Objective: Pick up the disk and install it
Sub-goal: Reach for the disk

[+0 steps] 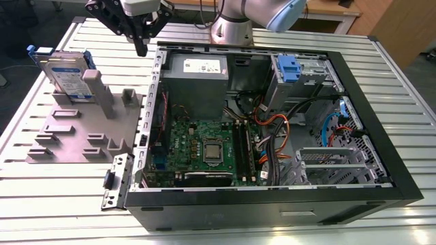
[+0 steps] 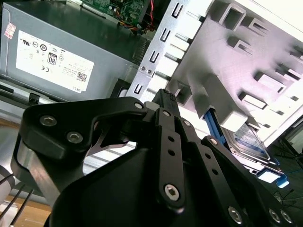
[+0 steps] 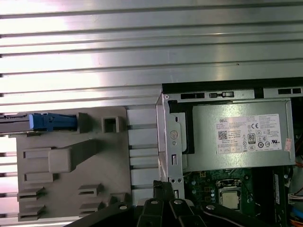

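Disk (image 1: 68, 79) upright in stand (image 1: 75, 139), hand (image 1: 142, 50) near, apart

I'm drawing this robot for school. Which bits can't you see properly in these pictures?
1. The disk, exterior view: its lower part sits behind posts of the grey stand.
2. The disk, second wrist view: the gripper covers much of it.
3. The disk, first wrist view: the picture's edge cuts it off.

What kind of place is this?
Likely a robotics lab bench for PC assembly: an open computer case on a slatted metal table, a grey fixture holding the disk, a robot arm above.
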Motion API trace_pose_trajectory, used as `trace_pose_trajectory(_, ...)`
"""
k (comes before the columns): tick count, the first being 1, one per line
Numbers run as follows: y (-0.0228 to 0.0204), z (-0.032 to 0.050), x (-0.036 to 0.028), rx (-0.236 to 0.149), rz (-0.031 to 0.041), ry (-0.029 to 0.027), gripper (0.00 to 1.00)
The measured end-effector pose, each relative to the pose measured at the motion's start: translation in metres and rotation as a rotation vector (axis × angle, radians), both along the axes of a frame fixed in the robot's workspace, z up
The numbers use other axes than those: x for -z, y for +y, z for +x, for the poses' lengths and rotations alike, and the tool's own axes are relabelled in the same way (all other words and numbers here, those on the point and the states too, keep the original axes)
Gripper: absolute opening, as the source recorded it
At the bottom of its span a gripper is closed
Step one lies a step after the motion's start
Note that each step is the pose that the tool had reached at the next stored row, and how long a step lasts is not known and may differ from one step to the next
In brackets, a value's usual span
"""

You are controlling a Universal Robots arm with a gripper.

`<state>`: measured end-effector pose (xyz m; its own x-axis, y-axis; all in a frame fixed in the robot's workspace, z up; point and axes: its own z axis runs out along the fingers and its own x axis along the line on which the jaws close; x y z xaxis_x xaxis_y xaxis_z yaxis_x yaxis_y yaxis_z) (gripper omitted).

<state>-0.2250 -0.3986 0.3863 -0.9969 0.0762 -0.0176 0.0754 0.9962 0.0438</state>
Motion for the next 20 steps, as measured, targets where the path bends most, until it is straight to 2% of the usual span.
trace_pose_trajectory(20, 0.0, -0.0084, 0.0002, 0.0, 0.0, -0.0001, 0.11)
